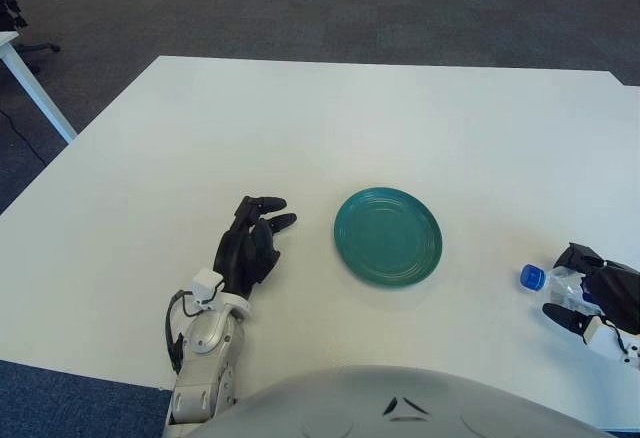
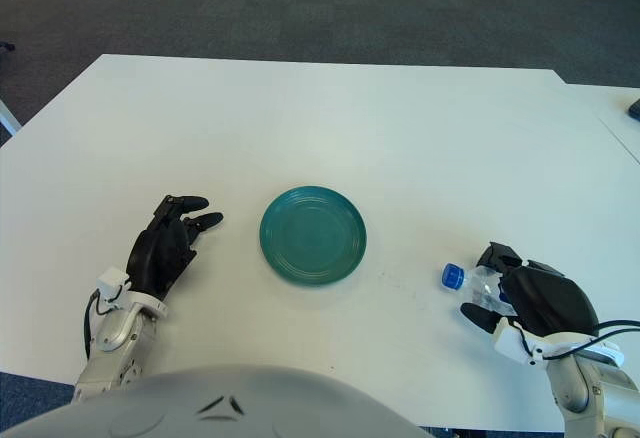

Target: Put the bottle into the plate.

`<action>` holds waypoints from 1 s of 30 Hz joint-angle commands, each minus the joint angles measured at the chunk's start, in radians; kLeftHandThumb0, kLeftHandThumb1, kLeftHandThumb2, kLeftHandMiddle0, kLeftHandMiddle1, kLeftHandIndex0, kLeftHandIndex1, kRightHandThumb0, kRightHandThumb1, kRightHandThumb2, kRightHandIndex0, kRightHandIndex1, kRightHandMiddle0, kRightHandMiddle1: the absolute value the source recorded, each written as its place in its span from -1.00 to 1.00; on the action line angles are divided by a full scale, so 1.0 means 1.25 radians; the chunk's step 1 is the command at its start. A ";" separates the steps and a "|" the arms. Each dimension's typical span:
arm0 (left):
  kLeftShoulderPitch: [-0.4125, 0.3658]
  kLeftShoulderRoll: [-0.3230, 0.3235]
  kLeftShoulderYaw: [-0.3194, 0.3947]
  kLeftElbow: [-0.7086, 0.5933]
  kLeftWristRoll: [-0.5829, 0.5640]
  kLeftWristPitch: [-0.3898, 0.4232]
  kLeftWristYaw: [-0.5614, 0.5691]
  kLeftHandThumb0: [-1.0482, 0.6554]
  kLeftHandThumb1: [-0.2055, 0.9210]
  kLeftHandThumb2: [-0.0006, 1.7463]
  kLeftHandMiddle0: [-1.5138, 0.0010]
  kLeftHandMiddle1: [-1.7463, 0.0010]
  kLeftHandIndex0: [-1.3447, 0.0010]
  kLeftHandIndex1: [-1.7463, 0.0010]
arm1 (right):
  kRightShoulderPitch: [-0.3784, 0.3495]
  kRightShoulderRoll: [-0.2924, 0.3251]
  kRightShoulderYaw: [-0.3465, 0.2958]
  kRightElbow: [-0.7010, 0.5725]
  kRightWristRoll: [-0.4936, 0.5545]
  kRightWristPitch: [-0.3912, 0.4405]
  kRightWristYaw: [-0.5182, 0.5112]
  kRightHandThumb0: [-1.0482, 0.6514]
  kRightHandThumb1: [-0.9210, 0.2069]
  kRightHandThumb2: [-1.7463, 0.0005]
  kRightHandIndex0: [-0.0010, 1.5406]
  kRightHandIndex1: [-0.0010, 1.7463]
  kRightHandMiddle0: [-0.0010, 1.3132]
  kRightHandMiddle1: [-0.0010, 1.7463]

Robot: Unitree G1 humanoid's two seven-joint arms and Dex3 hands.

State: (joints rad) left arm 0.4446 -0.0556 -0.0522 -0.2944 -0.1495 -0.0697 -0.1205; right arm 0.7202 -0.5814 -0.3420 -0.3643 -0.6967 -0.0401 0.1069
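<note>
White table (image 2: 330,118) held a green plate (image 2: 313,235). Right hand (image 2: 535,300) gripped the blue-capped bottle (image 2: 470,283) well right of it; left hand (image 2: 165,248) showed left, fingers relaxed.

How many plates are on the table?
1. The plate lies near the middle of the table, between the left hand and the right hand, which grips the bottle.

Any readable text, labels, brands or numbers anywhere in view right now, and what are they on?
None can be read.
Bottle, gripped by the right hand: blue cap and clear body show, no legible label.
Plate: plain green, no markings.
Left hand, left of the plate: no lettering.
Table: no print.
</note>
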 commanded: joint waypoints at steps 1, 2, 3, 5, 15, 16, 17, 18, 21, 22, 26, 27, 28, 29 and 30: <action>0.015 -0.012 -0.013 -0.013 -0.001 -0.016 0.010 -0.55 1.00 -0.14 0.46 -0.47 0.51 -0.90 | -0.008 0.013 -0.013 0.003 0.020 0.003 -0.003 -0.12 0.21 -0.65 0.64 1.00 0.76 1.00; 0.017 -0.014 -0.015 -0.014 -0.001 -0.018 0.010 -0.55 1.00 -0.13 0.47 -0.47 0.50 -0.90 | -0.010 0.014 -0.014 0.003 0.021 0.002 -0.002 -0.10 0.25 -0.68 0.65 1.00 0.78 1.00; 0.020 -0.017 -0.017 -0.017 -0.001 -0.020 0.013 -0.55 1.00 -0.13 0.47 -0.47 0.50 -0.90 | -0.010 0.015 -0.016 0.002 0.023 0.002 -0.001 -0.09 0.26 -0.70 0.65 1.00 0.78 1.00; 0.024 -0.021 -0.020 -0.021 0.000 -0.021 0.015 -0.56 1.00 -0.13 0.48 -0.46 0.50 -0.89 | -0.010 0.016 -0.017 0.001 0.025 0.002 0.000 -0.06 0.32 -0.75 0.67 1.00 0.80 1.00; 0.017 -0.041 -0.036 -0.068 0.017 0.019 0.057 -0.53 1.00 -0.20 0.46 -0.48 0.40 -0.89 | -0.010 0.013 -0.029 0.005 0.032 -0.017 -0.006 -0.03 0.39 -0.82 0.71 1.00 0.84 1.00; 0.018 -0.035 -0.038 -0.070 0.026 0.027 0.060 -0.52 1.00 -0.21 0.46 -0.47 0.39 -0.89 | -0.009 0.013 -0.031 0.004 0.033 -0.018 -0.005 -0.03 0.39 -0.82 0.71 1.00 0.84 1.00; 0.018 -0.031 -0.039 -0.072 0.032 0.033 0.062 -0.52 1.00 -0.21 0.45 -0.46 0.38 -0.87 | -0.009 0.013 -0.032 0.004 0.034 -0.019 -0.004 -0.03 0.39 -0.82 0.71 1.00 0.84 1.00; 0.017 -0.024 -0.041 -0.075 0.036 0.042 0.059 -0.51 1.00 -0.21 0.45 -0.45 0.37 -0.86 | -0.010 0.012 -0.033 0.005 0.033 -0.022 -0.006 -0.03 0.39 -0.82 0.71 1.00 0.84 1.00; 0.016 -0.015 -0.043 -0.078 0.039 0.056 0.055 -0.51 1.00 -0.21 0.43 -0.41 0.36 -0.80 | -0.011 0.009 -0.035 0.006 0.031 -0.027 -0.008 -0.03 0.39 -0.82 0.72 1.00 0.85 1.00; 0.016 -0.009 -0.044 -0.080 0.041 0.063 0.052 -0.51 1.00 -0.21 0.42 -0.40 0.36 -0.80 | -0.015 0.005 -0.040 0.001 0.033 -0.026 -0.002 -0.03 0.39 -0.82 0.72 1.00 0.85 1.00; 0.015 -0.001 -0.044 -0.075 0.034 0.062 0.046 -0.52 1.00 -0.18 0.39 -0.33 0.34 -0.73 | -0.054 -0.032 -0.078 -0.060 0.057 0.006 0.066 -0.03 0.39 -0.83 0.72 1.00 0.85 1.00; 0.015 0.000 -0.045 -0.075 0.032 0.061 0.046 -0.52 1.00 -0.18 0.39 -0.32 0.34 -0.72 | -0.058 -0.035 -0.082 -0.067 0.059 0.010 0.076 -0.03 0.39 -0.83 0.72 1.00 0.85 1.00; 0.012 -0.001 -0.044 -0.071 0.031 0.059 0.047 -0.52 1.00 -0.18 0.38 -0.32 0.34 -0.72 | -0.071 -0.043 -0.093 -0.088 0.065 0.021 0.098 -0.03 0.39 -0.83 0.72 1.00 0.85 1.00; 0.008 -0.007 -0.045 -0.060 0.031 0.049 0.051 -0.51 1.00 -0.19 0.37 -0.31 0.32 -0.72 | -0.102 -0.063 -0.109 -0.120 0.077 0.041 0.130 -0.03 0.39 -0.83 0.73 1.00 0.85 1.00; 0.005 -0.011 -0.046 -0.051 0.031 0.041 0.054 -0.49 0.99 -0.19 0.35 -0.32 0.27 -0.73 | -0.125 -0.077 -0.121 -0.143 0.085 0.057 0.154 -0.03 0.39 -0.83 0.73 1.00 0.85 1.00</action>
State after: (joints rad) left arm 0.4701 -0.0610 -0.1070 -0.3834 -0.1103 0.0026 -0.0574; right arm 0.6596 -0.6049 -0.4325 -0.4404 -0.6311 -0.0123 0.2262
